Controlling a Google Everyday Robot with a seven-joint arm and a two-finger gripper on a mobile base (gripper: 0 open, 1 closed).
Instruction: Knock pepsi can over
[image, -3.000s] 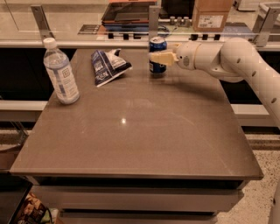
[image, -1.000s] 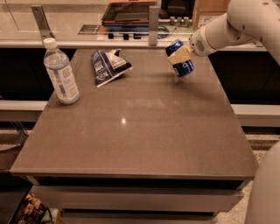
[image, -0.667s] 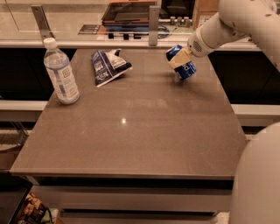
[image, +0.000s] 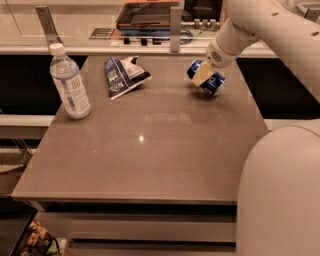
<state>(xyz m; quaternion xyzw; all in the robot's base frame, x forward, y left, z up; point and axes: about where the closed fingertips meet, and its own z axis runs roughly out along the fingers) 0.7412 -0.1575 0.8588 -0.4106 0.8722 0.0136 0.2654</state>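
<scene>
The pepsi can (image: 212, 83), dark blue with white lettering, lies tipped over at the far right of the brown table (image: 150, 150), its silver top pointing up-left. My gripper (image: 204, 74) comes down from the white arm at the upper right. Its tan fingers (image: 202, 76) sit across the middle of the can.
A clear water bottle with a white cap (image: 70, 82) stands at the table's far left. A blue-and-white snack bag (image: 122, 75) lies at the back middle. My white arm fills the right and lower right of the view. A counter with a metal post (image: 175, 29) runs behind the table.
The can stood upright three seconds ago with my gripper on it. It has since tilted to the left and now lies lower on the table. My arm has swung closer to the camera.
</scene>
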